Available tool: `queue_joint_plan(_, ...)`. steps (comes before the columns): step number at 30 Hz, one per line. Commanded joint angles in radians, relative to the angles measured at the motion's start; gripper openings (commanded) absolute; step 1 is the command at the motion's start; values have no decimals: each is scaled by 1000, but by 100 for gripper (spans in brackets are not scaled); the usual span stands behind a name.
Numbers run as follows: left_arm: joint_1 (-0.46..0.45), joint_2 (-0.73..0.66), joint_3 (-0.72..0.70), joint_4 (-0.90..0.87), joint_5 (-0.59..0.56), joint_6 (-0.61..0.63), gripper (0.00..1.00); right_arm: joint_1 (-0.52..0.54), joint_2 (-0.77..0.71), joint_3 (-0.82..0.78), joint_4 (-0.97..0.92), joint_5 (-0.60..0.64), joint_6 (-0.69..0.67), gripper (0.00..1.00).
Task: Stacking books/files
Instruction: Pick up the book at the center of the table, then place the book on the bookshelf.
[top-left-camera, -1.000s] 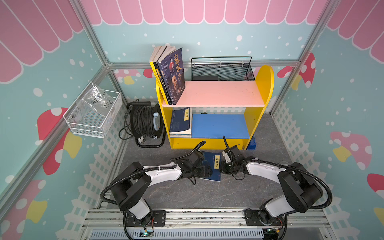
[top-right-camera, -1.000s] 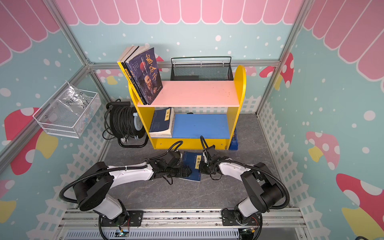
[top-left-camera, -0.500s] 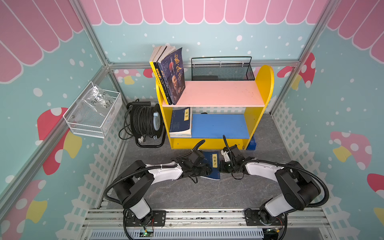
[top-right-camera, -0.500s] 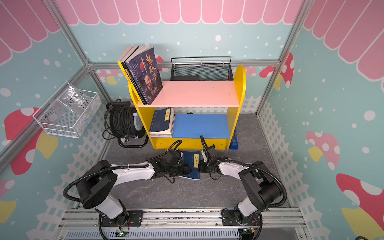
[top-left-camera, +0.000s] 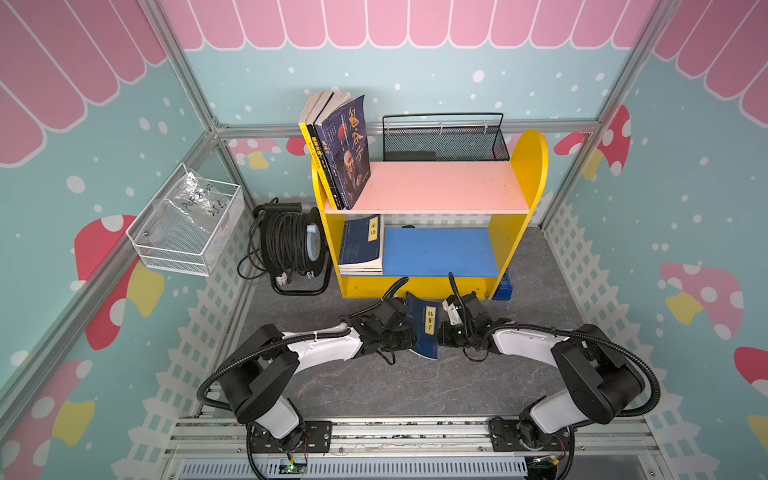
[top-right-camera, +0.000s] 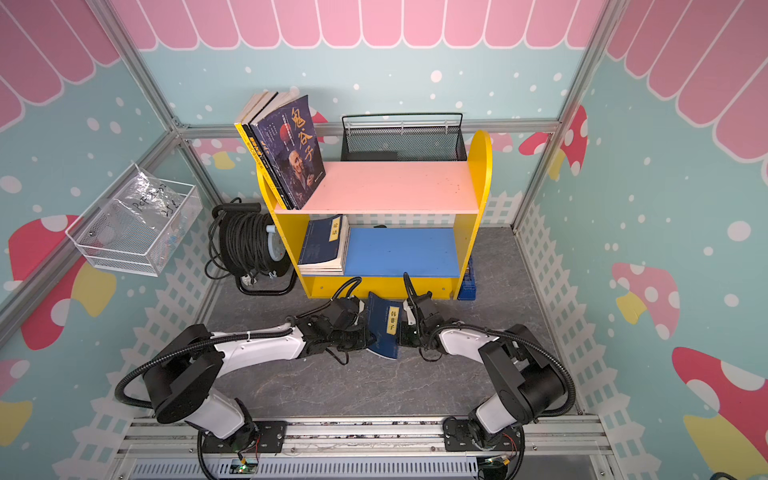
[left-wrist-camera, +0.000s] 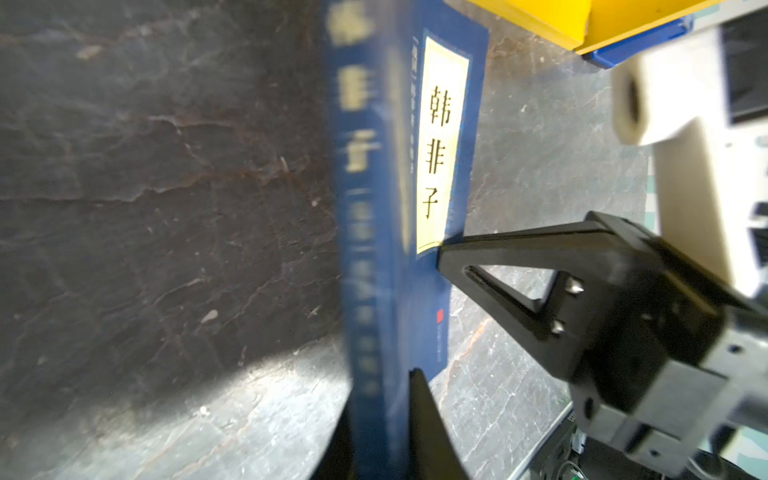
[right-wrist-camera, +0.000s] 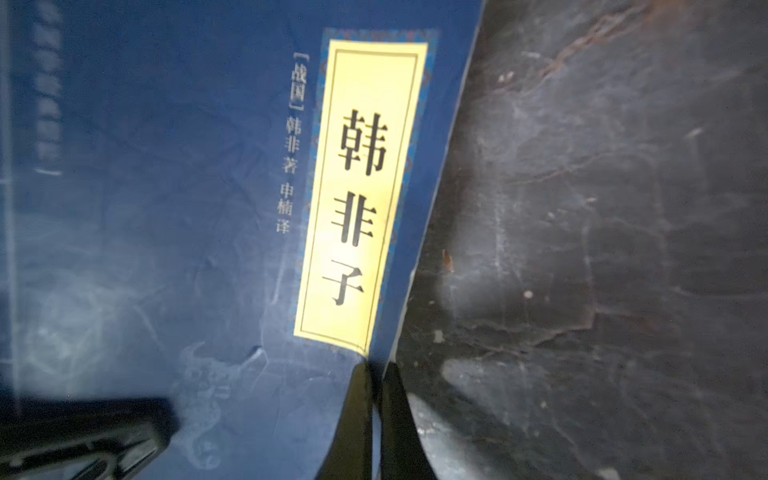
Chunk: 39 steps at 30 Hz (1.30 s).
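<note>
A thin navy book (top-left-camera: 424, 328) (top-right-camera: 384, 328) with a yellow title label is tipped up on the grey floor in front of the yellow shelf. My left gripper (top-left-camera: 409, 334) (left-wrist-camera: 382, 399) is shut on its spine side (left-wrist-camera: 365, 208). My right gripper (top-left-camera: 440, 328) (right-wrist-camera: 376, 370) is shut on the opposite edge, just below the label (right-wrist-camera: 357, 187). More navy books (top-left-camera: 360, 245) (top-right-camera: 323, 245) lie stacked on the lower blue shelf. Three thicker books (top-left-camera: 338, 153) (top-right-camera: 286, 153) lean upright at the left end of the pink top shelf.
The yellow shelf unit (top-left-camera: 519, 232) stands just behind the grippers, with a black mesh basket (top-left-camera: 444, 141) behind it. A cable reel (top-left-camera: 286, 245) sits left of it, a blue box (top-left-camera: 503, 286) at its right foot. A white wire basket (top-left-camera: 187, 232) hangs on the left wall.
My left gripper has shut on the navy book's spine side. The book has tipped up steeper between the two grippers. The right gripper has stayed shut on its edge.
</note>
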Motion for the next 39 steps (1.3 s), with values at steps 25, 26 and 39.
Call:
queue_joint_plan(25,94,-504,336,-392,23,47,0,8,-529,68,287,-154,266,94)
queue_joint_plan(26,99,-504,345,-382,32,46,0,11,-515,68,333,-181,279,94)
queue_joint_plan(39,173,-533,335,-349,30,30,0,20,-694,-8,393,-36,379,95)
